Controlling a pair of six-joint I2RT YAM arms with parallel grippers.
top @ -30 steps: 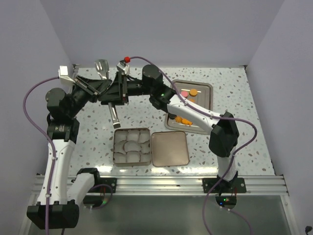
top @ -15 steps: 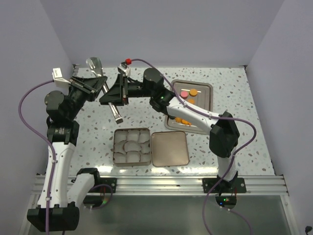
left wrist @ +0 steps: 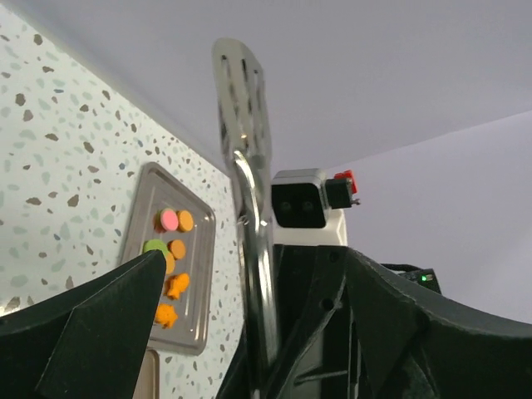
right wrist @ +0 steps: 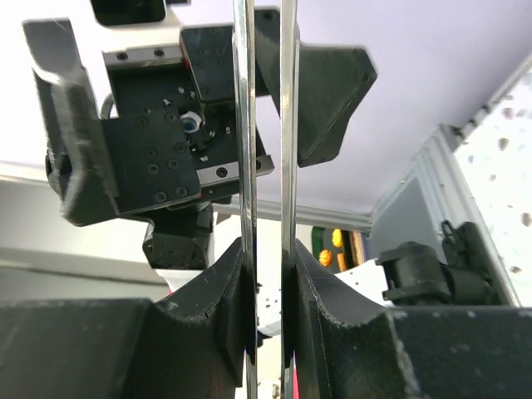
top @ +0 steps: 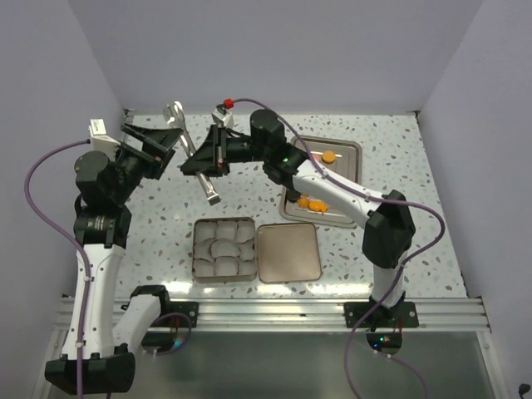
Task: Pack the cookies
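Tray (top: 353, 166) on tabletop (top: 166, 224), far right part, near back edge. Cookies (top: 330, 155) in tray: one toward far side, cluster at near-left corner. Box (top: 196, 249) near front edge, about middle; paper cups (top: 223, 248) inside. Lid (top: 288, 252) just right of box. Spatula (top: 175, 116) above far-left part, tilted.

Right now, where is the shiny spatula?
In the top view, the spatula is over the table's back left, gripped by the right tool, right beside the open left tool.
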